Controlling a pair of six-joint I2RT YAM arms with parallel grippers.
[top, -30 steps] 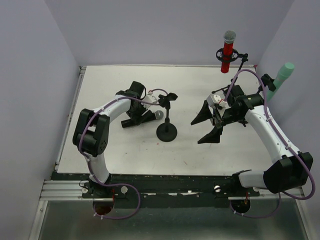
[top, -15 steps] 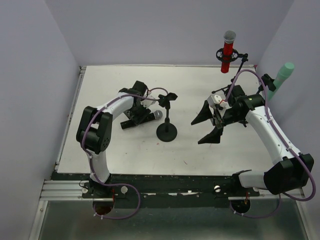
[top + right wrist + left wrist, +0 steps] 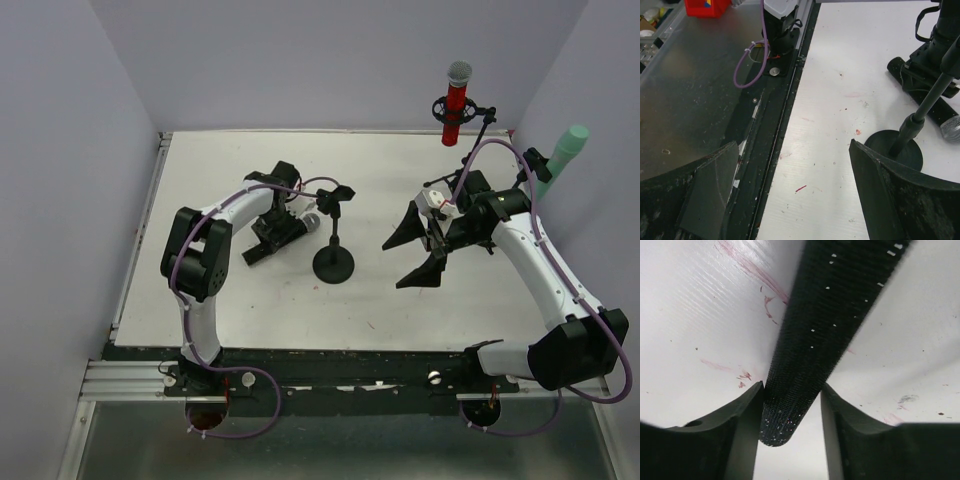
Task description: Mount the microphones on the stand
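The black microphone point(image 3: 311, 222) lies on the white table just left of the small round-based stand point(image 3: 333, 264), its silver mesh head toward the pole. My left gripper point(image 3: 283, 228) is shut on its body; in the left wrist view both fingers point(image 3: 747, 415) press the dark textured barrel point(image 3: 825, 315) near its tail end. The stand's clip point(image 3: 337, 194) is unfilled. My right gripper point(image 3: 420, 255) hangs open right of the stand, nothing between its jaws point(image 3: 795, 190). The red microphone point(image 3: 457, 100) sits in a clip at the back right, and the mint-green one point(image 3: 560, 158) stands at the far right.
Purple walls close in the table on three sides. A black rail point(image 3: 775, 125) runs along the near edge, with a lower metal surface beyond it. The stand's base point(image 3: 892, 150) and pole lie close to my right gripper's right finger.
My left gripper has narrowed onto the black microphone. The arm swung slightly, and the microphone's head shifted a little up and to the left. The right arm has stayed still.
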